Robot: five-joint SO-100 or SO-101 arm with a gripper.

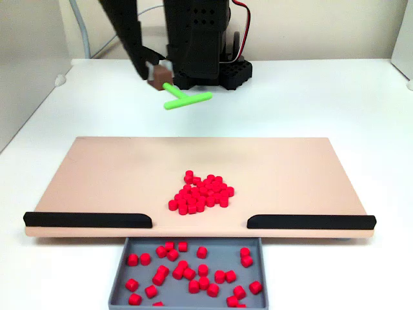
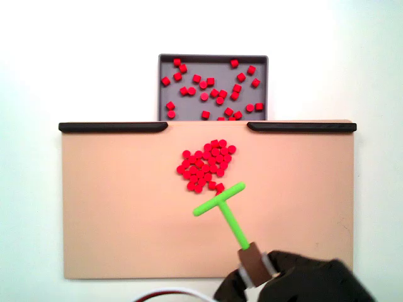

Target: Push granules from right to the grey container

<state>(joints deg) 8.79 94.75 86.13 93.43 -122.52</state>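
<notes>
Gripper [image 2: 255, 269], lower centre of a fixed view, clamps brown handle of green T-pusher [image 2: 220, 203]; crossbar sits just behind granules [image 2: 206, 165], heaped mid-frame on tan board [image 2: 113, 207]. Black strips [image 2: 113, 126] funnel toward gap. Grey container [image 2: 214, 58], top centre, already holds many.

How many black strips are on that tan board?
2. One strip lies along the left of the board's near edge in a fixed view, the other strip along the right; the gap between faces the tray.
</notes>
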